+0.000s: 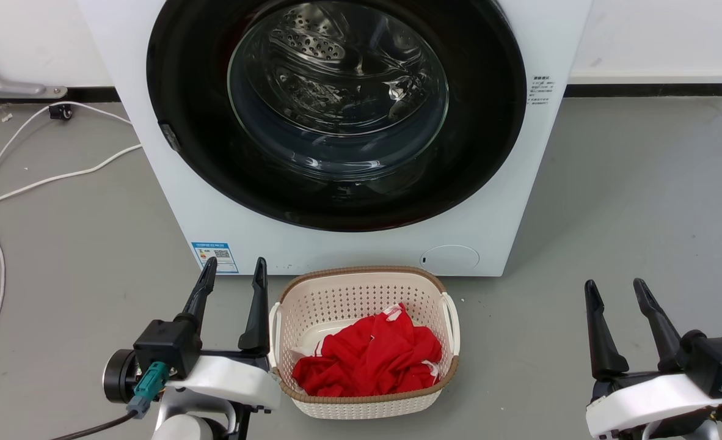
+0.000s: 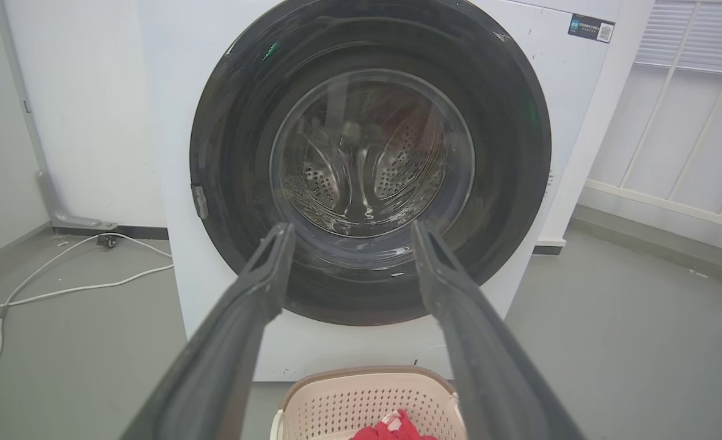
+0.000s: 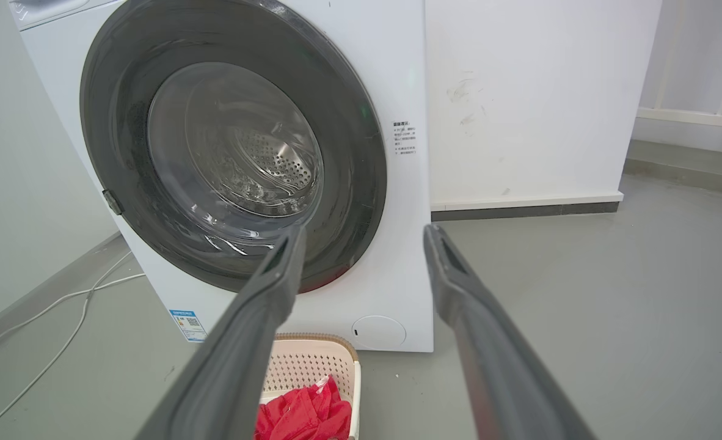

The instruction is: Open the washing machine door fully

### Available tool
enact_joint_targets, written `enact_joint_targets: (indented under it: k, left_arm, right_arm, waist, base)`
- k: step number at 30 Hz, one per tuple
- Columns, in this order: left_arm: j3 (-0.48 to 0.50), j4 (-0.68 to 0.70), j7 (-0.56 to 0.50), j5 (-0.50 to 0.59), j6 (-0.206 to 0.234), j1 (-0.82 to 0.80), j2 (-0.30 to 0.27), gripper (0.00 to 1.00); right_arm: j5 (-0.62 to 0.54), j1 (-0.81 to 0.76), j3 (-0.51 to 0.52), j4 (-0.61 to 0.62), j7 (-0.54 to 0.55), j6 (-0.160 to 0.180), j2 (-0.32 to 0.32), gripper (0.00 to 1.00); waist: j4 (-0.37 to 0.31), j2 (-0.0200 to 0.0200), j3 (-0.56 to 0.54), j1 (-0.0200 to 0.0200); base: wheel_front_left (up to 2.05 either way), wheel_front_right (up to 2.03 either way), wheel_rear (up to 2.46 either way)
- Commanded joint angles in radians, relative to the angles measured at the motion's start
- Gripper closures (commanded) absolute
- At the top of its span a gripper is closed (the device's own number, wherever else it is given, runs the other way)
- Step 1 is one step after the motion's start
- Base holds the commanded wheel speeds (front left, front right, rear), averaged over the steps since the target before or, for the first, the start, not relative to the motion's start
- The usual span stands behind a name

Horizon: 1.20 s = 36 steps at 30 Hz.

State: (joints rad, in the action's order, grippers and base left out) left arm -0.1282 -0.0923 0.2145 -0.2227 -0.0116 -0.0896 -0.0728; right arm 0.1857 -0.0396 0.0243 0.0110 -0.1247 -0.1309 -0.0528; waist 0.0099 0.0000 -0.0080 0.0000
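Jaws of the left gripper (image 1: 235, 263) and the right gripper (image 1: 615, 284) stand apart, holding nothing. Between them sits the basket (image 1: 361, 270) with red cloth (image 1: 367, 357). Beyond it, the washing machine door (image 1: 202, 153) lies shut against the white cabinet (image 1: 226, 232). Its small tab (image 1: 169, 137) on the left rim is probably the catch: hook the left gripper there, then pull outward in an arc clear of the basket.

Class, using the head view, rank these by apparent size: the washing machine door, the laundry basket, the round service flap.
1. washing machine door
2. laundry basket, nearer the camera yet clearly smaller
3. service flap
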Motion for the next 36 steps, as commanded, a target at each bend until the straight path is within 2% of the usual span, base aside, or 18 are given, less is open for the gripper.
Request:
enact_joint_targets:
  k: [1,9,25,36]
  left_arm:
    - [-0.004,0.004,0.006,0.023,0.004,-0.014,-0.004,0.0]
    - [-0.006,-0.008,0.023,0.079,0.017,-0.011,-0.005,0.0]
    - [-0.012,-0.019,0.051,0.166,0.009,-0.006,0.002,0.0]
    - [-0.004,-0.032,0.051,0.156,0.003,-0.006,0.007,0.0]
  right_arm:
    - [-0.024,-0.004,-0.001,0.012,-0.008,0.0,0.003,0.0]
    - [-0.079,-0.011,-0.001,0.016,-0.011,0.0,0.003,0.0]
    - [-0.159,-0.021,0.0,0.011,-0.026,0.0,0.004,0.0]
    - [-0.139,-0.014,0.005,-0.002,-0.028,0.0,0.004,0.0]
  waist:
    - [0.001,0.0,-0.001,0.0]
    - [0.003,0.0,-0.002,0.0]
    - [0.005,0.0,-0.002,0.0]
    - [0.005,0.0,-0.001,0.0]
  base:
    - [0.0,0.0,0.0]
    - [0.0,0.0,0.0]
    - [0.0,0.0,0.0]
    - [0.0,0.0,0.0]
